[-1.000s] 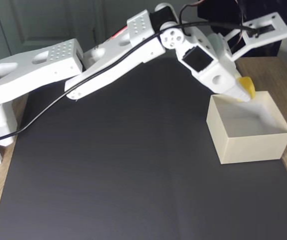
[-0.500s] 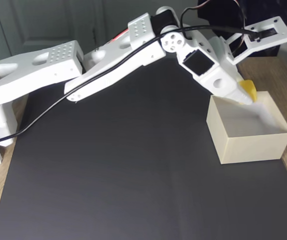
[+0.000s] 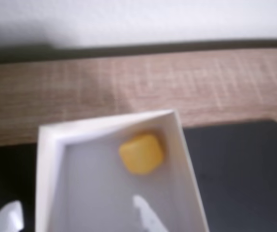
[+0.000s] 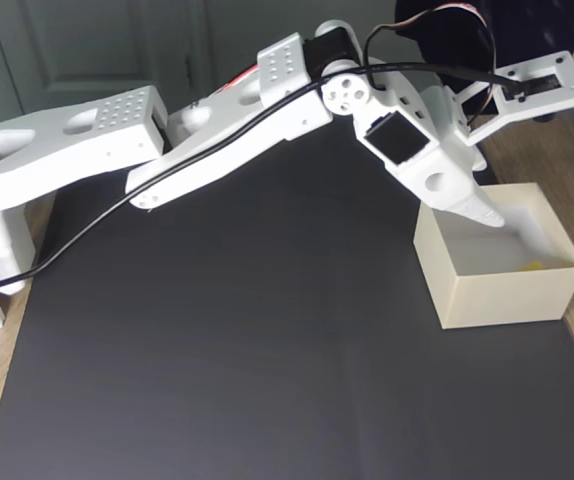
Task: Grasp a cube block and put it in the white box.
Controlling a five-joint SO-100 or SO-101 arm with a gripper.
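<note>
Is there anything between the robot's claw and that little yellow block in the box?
Nothing. In the wrist view, bare box floor lies between the open gripper and the cube block, which rests inside the white box near its far corner.

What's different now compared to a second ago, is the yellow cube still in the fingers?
No. The gripper has let go of the cube block, which dropped from the fingers above the rim onto the floor of the white box, near a corner in the wrist view. The gripper, now open, remains over the box. The box and the black mat stayed put.
</note>
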